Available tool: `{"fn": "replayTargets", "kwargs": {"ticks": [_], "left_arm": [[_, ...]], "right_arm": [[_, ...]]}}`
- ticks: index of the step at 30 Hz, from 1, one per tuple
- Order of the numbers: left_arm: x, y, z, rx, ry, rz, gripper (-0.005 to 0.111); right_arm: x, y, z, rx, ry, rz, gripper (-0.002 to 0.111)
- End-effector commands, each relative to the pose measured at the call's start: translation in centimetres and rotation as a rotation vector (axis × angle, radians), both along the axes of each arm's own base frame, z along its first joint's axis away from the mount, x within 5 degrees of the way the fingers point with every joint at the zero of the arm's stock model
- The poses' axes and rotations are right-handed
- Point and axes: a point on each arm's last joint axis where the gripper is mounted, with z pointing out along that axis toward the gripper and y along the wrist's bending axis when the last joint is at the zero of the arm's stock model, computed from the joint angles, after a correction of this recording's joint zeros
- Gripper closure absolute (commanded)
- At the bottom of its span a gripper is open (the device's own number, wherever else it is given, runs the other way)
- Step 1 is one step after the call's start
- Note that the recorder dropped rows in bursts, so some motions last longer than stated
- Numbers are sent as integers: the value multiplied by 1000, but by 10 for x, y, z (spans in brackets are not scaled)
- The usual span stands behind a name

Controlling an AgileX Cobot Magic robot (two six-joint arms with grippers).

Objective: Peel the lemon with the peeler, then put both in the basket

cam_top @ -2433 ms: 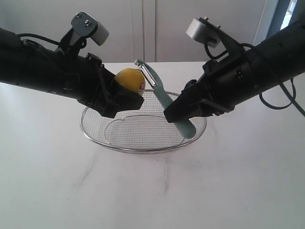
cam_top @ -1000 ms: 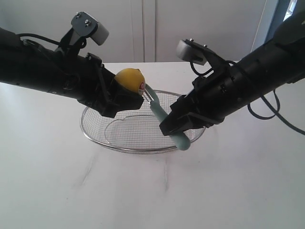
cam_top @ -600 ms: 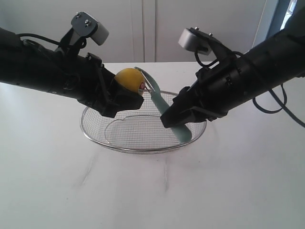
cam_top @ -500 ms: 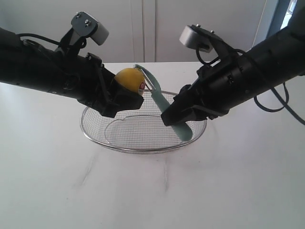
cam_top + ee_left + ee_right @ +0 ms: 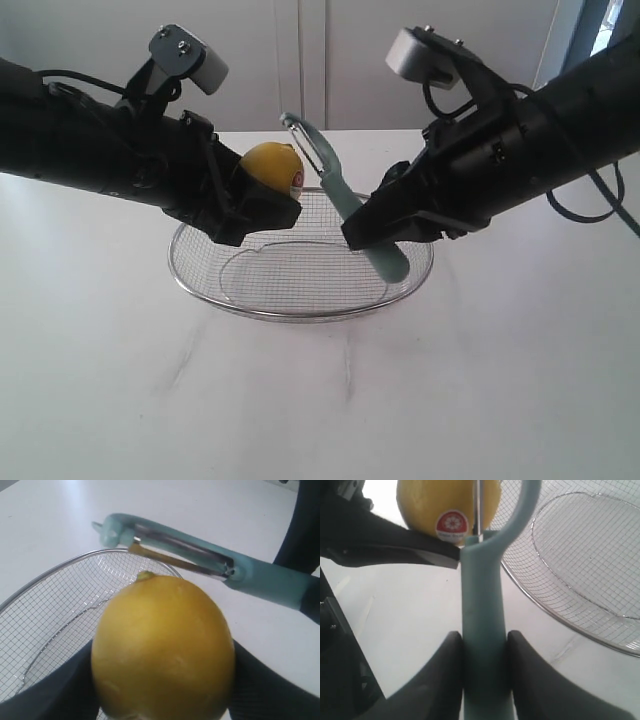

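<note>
My left gripper (image 5: 262,200) is shut on the yellow lemon (image 5: 272,166), holding it above the left rim of the wire basket (image 5: 300,305). The lemon (image 5: 162,647) fills the left wrist view, and its red-and-white sticker (image 5: 452,525) faces the right wrist camera. The right gripper (image 5: 372,232) is shut on the teal handle of the peeler (image 5: 350,205), over the basket's right side. The peeler's blade head (image 5: 305,138) stands just right of and slightly above the lemon, a small gap away. In the right wrist view the fingers (image 5: 445,672) clamp the peeler (image 5: 482,605).
The basket (image 5: 580,550) sits in the middle of a white table (image 5: 320,400), with bare table in front and to both sides. White cabinet doors (image 5: 300,60) stand behind the table. Both black arms slope down towards the basket from the sides.
The right arm has lifted the peeler up and away from the lemon after a downward stroke against it about a second ago. The left arm and lemon have stayed still.
</note>
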Motion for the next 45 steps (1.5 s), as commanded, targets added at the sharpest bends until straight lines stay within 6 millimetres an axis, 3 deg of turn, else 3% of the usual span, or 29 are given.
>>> {"fn": "replayTargets", "kwargs": {"ticks": [1, 10, 21, 34, 45], "left_arm": [[-2, -1, 5, -30, 10, -1, 107], [-2, -1, 5, -30, 10, -1, 107], [-2, -1, 5, -30, 10, -1, 107], [-2, -2, 5, -30, 11, -4, 107], [-2, -2, 5, -30, 11, -4, 107]], "right_arm": [[1, -3, 0, -32, -20, -30, 108], [9, 0, -22, -54, 71, -33, 108], [8, 2, -25, -33, 111, -13, 108], [7, 4, -23, -8, 106, -1, 108], [-5, 0, 0, 16, 21, -7, 108]]}}
